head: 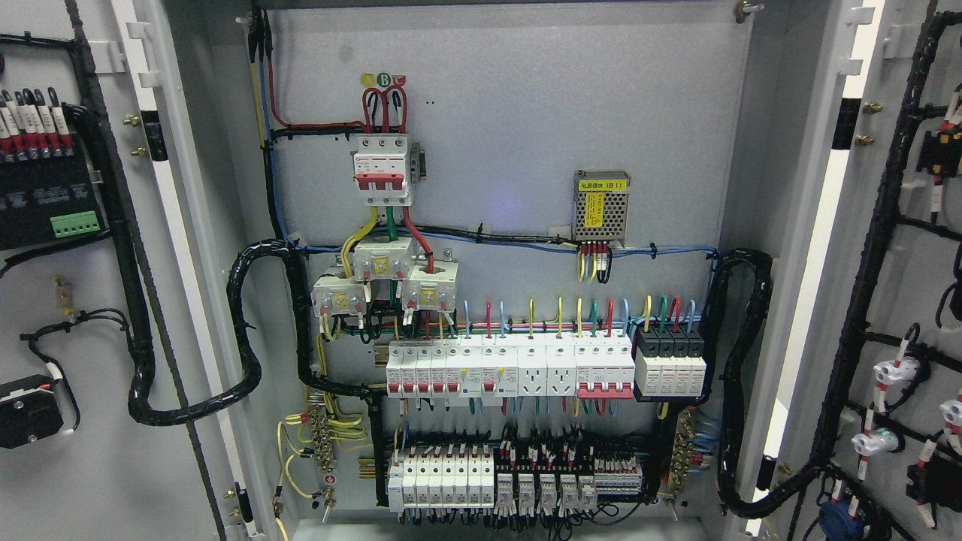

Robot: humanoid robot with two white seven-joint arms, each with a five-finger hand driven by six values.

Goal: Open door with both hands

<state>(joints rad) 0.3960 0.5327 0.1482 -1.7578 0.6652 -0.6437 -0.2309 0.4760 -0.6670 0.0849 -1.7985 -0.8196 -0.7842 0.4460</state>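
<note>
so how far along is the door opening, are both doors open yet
Done, by the look of it: the left door and right door both stand swung wide, inner faces and wiring toward the camera, and the cabinet back panel with its breakers is fully exposed. Nothing is in hand, since neither robot hand is in view. Nothing visible seems left.

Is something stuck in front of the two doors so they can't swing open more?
Nothing visible blocks them. The left door and the right door are both already swung wide, showing the cabinet's back panel with its breakers. Only the black cable bundles loop from cabinet to doors. Neither robot hand is in view.
</note>
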